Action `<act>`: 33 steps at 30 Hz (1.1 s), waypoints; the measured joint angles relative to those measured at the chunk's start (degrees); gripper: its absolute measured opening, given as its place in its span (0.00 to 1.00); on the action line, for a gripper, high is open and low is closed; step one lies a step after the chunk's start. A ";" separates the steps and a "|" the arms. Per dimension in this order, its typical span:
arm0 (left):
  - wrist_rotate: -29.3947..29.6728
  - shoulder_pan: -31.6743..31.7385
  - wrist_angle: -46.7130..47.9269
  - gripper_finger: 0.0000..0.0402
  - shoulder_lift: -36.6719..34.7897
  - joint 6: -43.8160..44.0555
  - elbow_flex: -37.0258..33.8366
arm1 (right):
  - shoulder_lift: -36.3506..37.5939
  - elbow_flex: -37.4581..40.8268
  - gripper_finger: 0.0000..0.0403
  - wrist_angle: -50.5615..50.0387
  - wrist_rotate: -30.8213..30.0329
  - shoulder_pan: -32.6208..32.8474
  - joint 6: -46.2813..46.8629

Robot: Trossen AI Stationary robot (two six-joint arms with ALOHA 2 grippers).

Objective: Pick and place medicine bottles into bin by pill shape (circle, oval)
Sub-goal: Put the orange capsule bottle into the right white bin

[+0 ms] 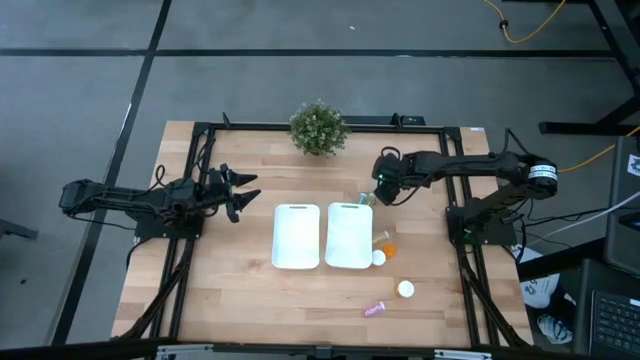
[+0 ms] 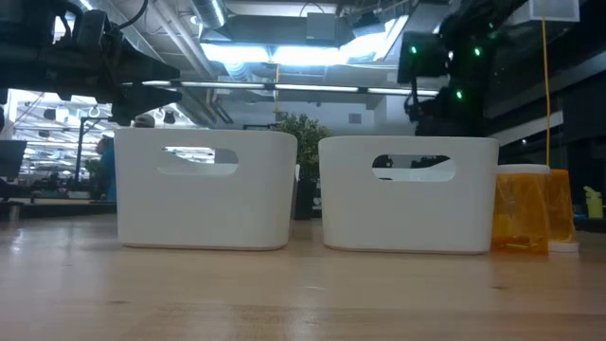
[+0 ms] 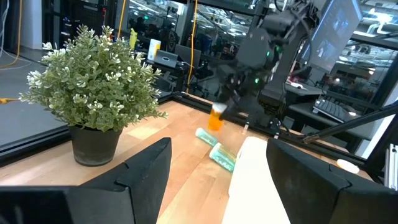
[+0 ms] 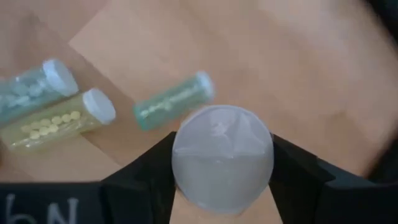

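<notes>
My right gripper [image 1: 383, 192] hangs just beyond the right white bin's [image 1: 348, 236] far right corner, shut on an orange bottle with a white cap [image 4: 222, 158], which also shows in the left wrist view [image 3: 216, 118]. Below it, two pale teal bottles [image 4: 174, 102] [image 4: 34, 87] and a yellowish one [image 4: 59, 121] lie on their sides on the table. My left gripper [image 1: 240, 192] is open and empty, to the left of the left white bin [image 1: 296, 236]. More bottles [image 1: 383, 240] lie to the right of the bins, a pink one [image 1: 373, 309] nearest the front. My right gripper pinches the orange bottle between its two fingers [image 4: 152, 168] at its capped upper end [image 4: 186, 162]. The fingers come from above, pointing down. The bottle stands upright in the hold, cap up. It looks lifted clear of the table [image 3: 216, 124].
A potted plant [image 1: 318, 127] stands at the far edge behind the bins. A white-capped bottle [image 1: 405, 289] and orange ones [image 2: 530, 208] sit at the right of the right bin. Bare wood lies in front of the bins and left of them.
</notes>
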State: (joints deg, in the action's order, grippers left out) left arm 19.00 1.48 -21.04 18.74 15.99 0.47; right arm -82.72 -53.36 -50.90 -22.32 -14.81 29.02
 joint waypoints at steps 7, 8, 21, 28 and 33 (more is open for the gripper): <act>0.00 0.00 0.00 0.64 -0.01 0.00 -0.02 | 0.00 -9.13 0.54 -2.19 1.31 5.69 -3.22; 0.00 0.00 0.00 0.64 0.00 0.00 -0.02 | 0.00 -10.11 0.53 -2.02 2.03 7.12 -3.74; 0.00 0.00 0.00 0.64 0.00 0.07 0.00 | 0.00 -15.17 0.54 3.67 2.50 27.32 -2.30; 0.00 0.00 0.00 0.64 0.00 0.17 0.00 | -0.78 -15.17 0.54 7.68 2.44 29.38 -2.30; 0.02 0.00 0.00 0.64 -0.02 0.17 0.00 | -5.41 -14.72 0.54 8.64 5.17 27.82 -3.22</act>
State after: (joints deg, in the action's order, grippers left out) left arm 19.02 1.48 -21.04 18.72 16.16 0.47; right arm -88.13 -68.08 -42.26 -17.15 13.01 25.80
